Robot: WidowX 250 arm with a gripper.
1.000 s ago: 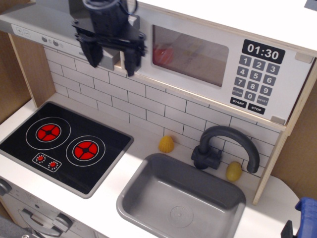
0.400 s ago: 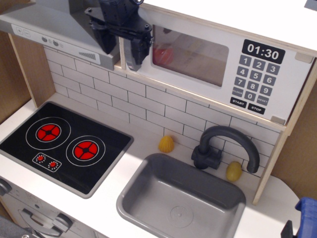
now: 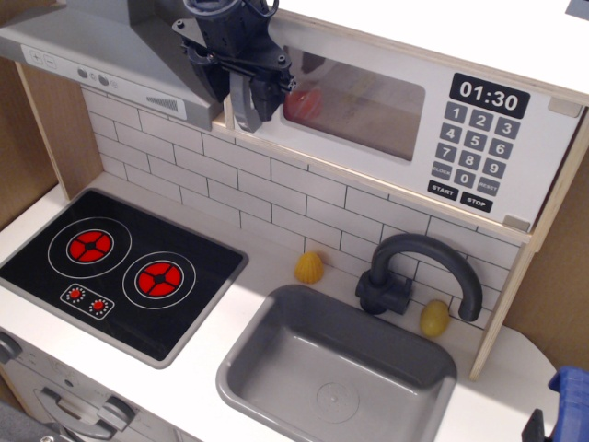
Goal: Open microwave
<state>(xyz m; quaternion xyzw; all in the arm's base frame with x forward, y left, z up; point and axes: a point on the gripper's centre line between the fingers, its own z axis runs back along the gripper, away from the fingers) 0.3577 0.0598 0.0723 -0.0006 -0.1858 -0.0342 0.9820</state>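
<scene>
The microwave ran across the upper right of the frame, its long body slanting down toward the right, with the clear window left of centre and the black clock and keypad at its right end. Its door was shut. The grey vertical bar handle stood at the door's left edge, in the upper middle of the frame, its long axis running up and down.

The end effector sat right at that handle, coming in from the top of the frame. Its dark fingers appeared to stand on either side of the grey bar, fairly narrow, but whether they were pressing on it or only bracketing it could not be told from this view. The rest of the microwave therefore lay to the right of the end effector, and the extractor hood to its left.

Judging by the layout, the hinge would be on the keypad side, so the coming pull would likely need to swing the handle outward, away from the box.
</scene>
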